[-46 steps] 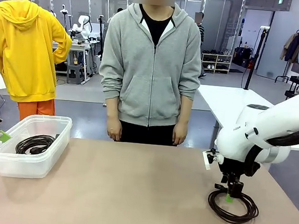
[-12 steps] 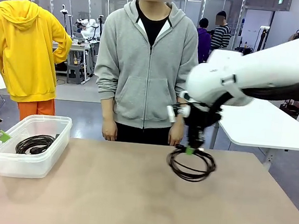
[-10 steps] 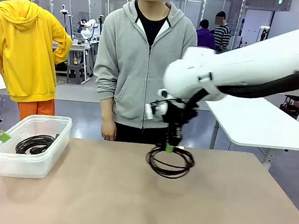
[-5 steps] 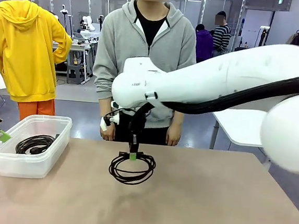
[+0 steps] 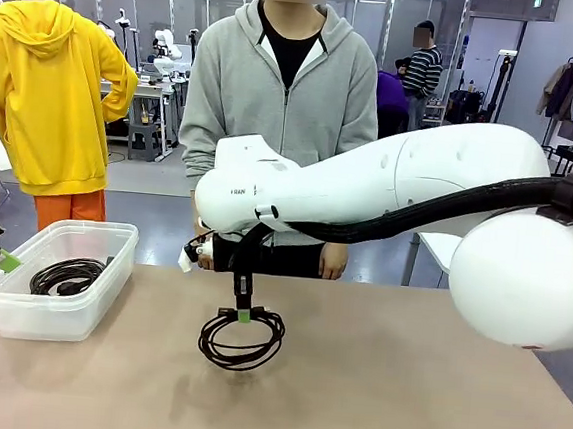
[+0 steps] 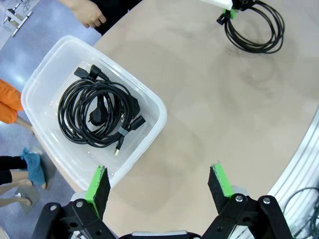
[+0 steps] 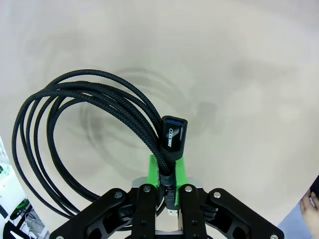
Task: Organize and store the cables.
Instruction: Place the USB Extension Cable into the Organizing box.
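Right hand [image 5: 243, 315], lower middle of the front view: clamped on a coiled cable [image 5: 242, 339], which hangs just above the bench [image 5: 380, 403]. The coil has been carried from the lower right of the frame to the middle within the last few seconds; transport is judged nearly done, with release onto the bench outstanding.

Left hand [image 6: 160, 185], lower edge of the left wrist view: fingers spread wide, empty, held above the bin's near rim.

Bin, left of the front view: one stored cable bundle [image 6: 99, 113] with plugs inside.

Person [image 5: 281, 104], far side, standing; hands partly hidden behind the right arm.

Hard to make out: the carried coil's lower plug end, hidden between the fingers in the right wrist view.
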### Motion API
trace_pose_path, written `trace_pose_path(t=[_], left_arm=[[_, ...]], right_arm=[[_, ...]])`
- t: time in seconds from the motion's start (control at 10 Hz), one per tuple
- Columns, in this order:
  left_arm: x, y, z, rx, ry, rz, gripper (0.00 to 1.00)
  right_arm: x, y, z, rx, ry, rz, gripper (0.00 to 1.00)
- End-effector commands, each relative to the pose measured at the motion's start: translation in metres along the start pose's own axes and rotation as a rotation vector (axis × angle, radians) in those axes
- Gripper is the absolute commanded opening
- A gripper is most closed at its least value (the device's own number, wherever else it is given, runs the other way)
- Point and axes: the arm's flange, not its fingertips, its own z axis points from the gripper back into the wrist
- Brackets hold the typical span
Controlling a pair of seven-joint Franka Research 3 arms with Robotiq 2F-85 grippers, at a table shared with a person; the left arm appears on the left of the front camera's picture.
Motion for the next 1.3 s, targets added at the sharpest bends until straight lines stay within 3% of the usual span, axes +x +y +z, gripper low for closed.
trace_pose_path(t=[0.0, 0.6, 0.7, 0.8, 0.9, 1.0, 1.1, 1.2], left_arm=[[0.002, -0.002, 0.001, 0.011, 0.006, 0.011, 1.00], [0.002, -0.002, 0.001, 0.011, 0.006, 0.011, 1.00], [0.002, -0.002, 0.001, 0.011, 0.006, 0.011, 1.00], [0.002, -0.002, 0.001, 0.011, 0.006, 0.011, 1.00], [0.002, -0.002, 0.001, 0.011, 0.006, 0.011, 1.00], [0.002, -0.002, 0.001, 0.011, 0.006, 0.011, 1.00], [0.002, -0.002, 0.001, 0.011, 0.006, 0.011, 1.00], [0.002, -0.002, 0.001, 0.011, 0.006, 0.011, 1.00]], right_arm=[[0.008, -0.007, 0.000, 0.002, 0.022, -0.028, 0.15], [0.002, 0.000, -0.031, -0.052, -0.014, -0.046, 0.15], [0.001, 0.000, -0.034, -0.051, -0.018, -0.041, 0.20], [0.000, 0.000, -0.032, -0.049, -0.027, -0.038, 0.39], [-0.001, 0.000, -0.030, -0.054, -0.030, -0.037, 0.49], [-0.003, 0.000, -0.030, -0.048, -0.036, -0.035, 0.69], [-0.005, -0.001, -0.030, -0.045, -0.044, -0.034, 0.79], [-0.007, -0.001, -0.028, -0.039, -0.064, -0.030, 0.99]])
